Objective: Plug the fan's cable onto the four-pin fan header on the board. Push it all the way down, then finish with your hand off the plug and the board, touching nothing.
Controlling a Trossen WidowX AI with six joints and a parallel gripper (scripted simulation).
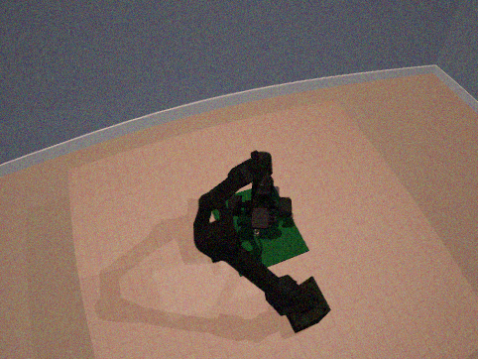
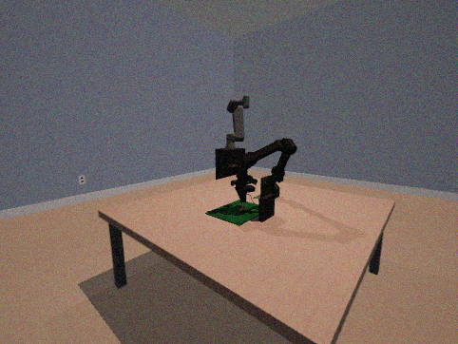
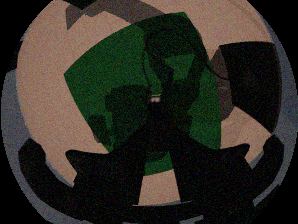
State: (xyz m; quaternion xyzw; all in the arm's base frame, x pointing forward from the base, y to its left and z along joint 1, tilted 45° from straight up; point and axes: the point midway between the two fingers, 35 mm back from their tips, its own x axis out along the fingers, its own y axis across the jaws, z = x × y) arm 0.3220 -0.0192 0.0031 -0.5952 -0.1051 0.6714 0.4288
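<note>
The arm (image 1: 233, 248) folds over the green board (image 1: 288, 245), blocking approach from its base side. The gripper (image 2: 245, 201), clamped on what appears to be the plug (image 3: 154, 98), stands just above the board. A dark block (image 3: 249, 72) borders the board on one side. The table (image 2: 309, 266) elsewhere offers open passage.
</note>
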